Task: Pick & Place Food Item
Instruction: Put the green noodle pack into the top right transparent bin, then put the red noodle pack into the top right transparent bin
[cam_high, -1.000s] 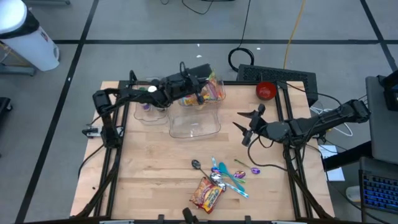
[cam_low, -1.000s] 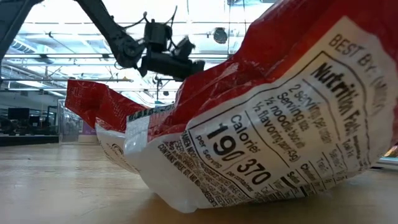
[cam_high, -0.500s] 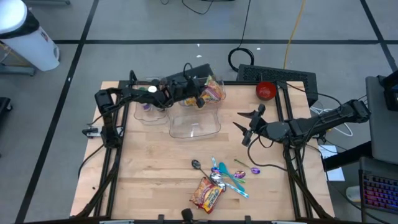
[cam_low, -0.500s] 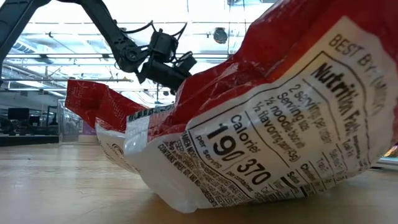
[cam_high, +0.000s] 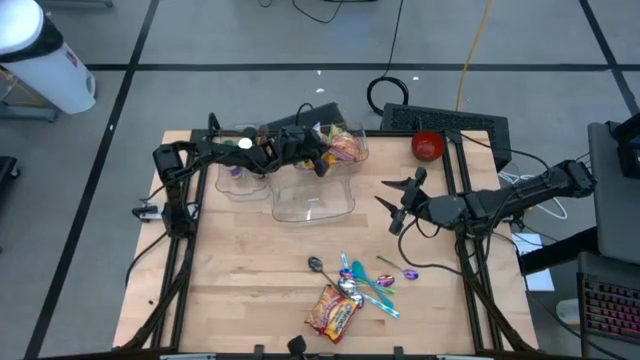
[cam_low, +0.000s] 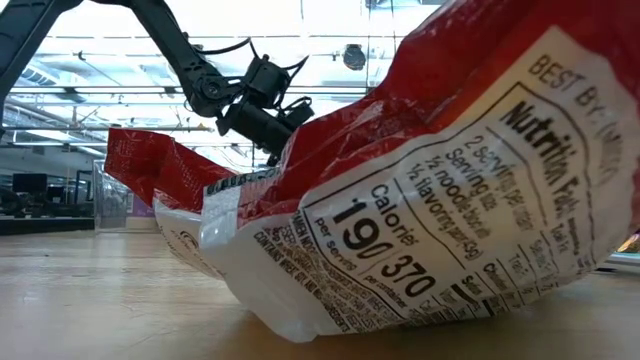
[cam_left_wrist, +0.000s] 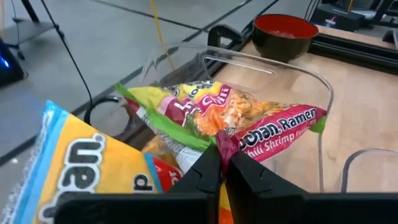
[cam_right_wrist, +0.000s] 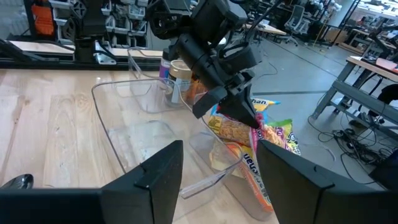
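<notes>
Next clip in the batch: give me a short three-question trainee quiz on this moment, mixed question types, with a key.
1. True or false: the left gripper is shut on the shrimp ramen packet.
2. Which arm waits with its gripper open over bare table? A) left B) right C) neither
3. Fill in: the red bowl sits near the table's far ____ corner, seen from the high view.

Key: 1 true. 2 B: the right gripper hangs open beside the clear bin, holding nothing. 3 right.
</notes>
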